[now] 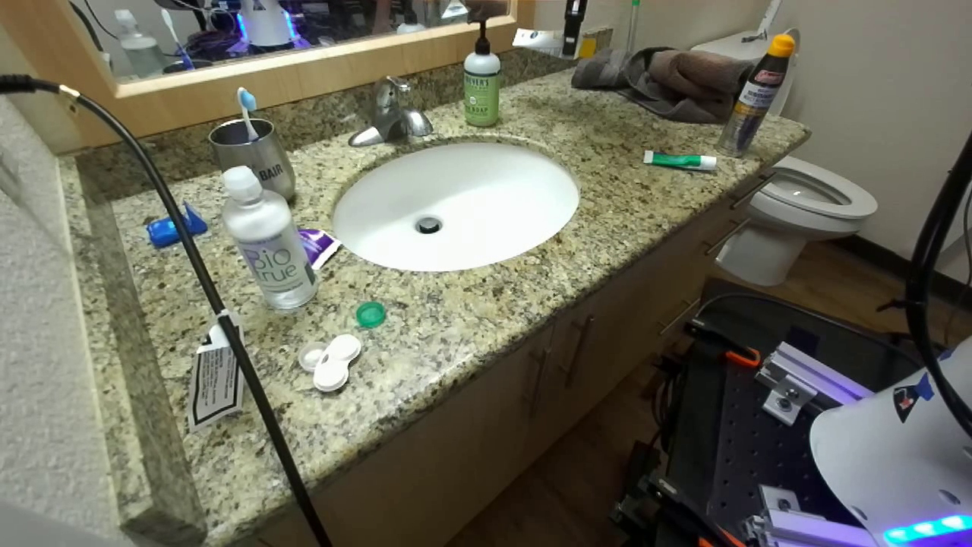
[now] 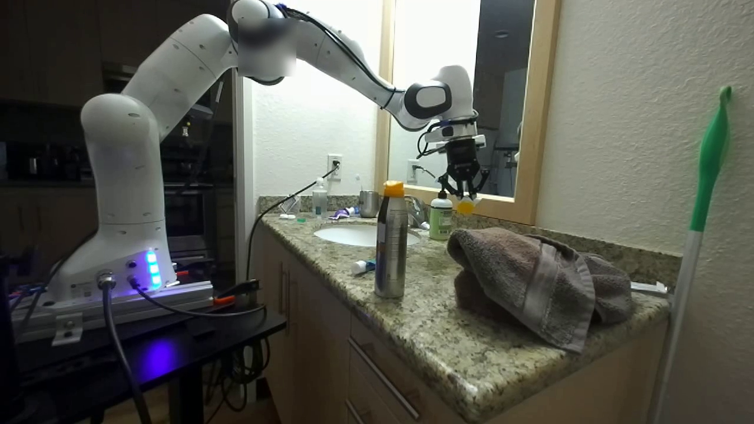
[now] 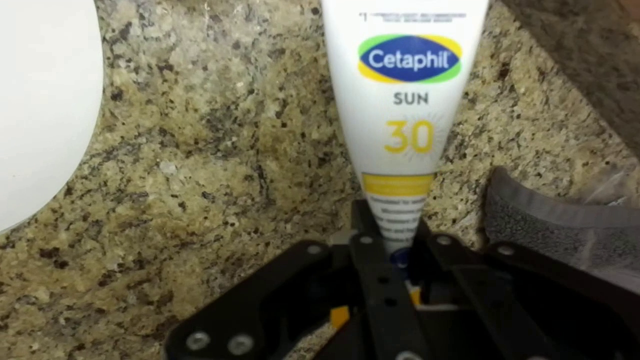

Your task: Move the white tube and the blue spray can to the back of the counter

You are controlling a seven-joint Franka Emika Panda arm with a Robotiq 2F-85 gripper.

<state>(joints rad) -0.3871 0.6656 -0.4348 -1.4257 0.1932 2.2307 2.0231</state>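
Checking the wrist view, we find the gripper (image 3: 397, 240) pinching the white tube (image 3: 407, 107) near one end, i.e. load in hand. Key relation: the backsplash (image 3: 575, 75) crosses the upper-right corner on a diagonal, so the tube's long axis stands skewed to it, wide end nearest. Sink (image 3: 40, 110) at left, towel (image 3: 560, 250) at lower right; the tube is over the strip btwn them.

In an exterior view, the tube shows small at the top margin, its yellow cap (image 1: 587, 48) toward the towel; height above the granite is hard to fix from here. The blue spray can (image 1: 756, 97) stands upright nr. the front edge, well apart from the gripper, w/ a green tube (image 1: 680, 161) just beside it. We record the can's transfer as outstanding.

In an exterior view, the soap bottle (image 2: 440, 218) stands just beside the gripper, and the cap shows above the counter (image 2: 447, 335), not touching. Single arm (image 2: 327, 53), so in our opinion the can waits until the tube is set down.

Surface: flat speckled granite; we'd expect a laid tube to stay put. Room: the strip along the backsplash, btwn soap bottle and towel, we judge approx. adequate, esp. if the tube is turned parallel to it. Likely risk: snagging the towel.
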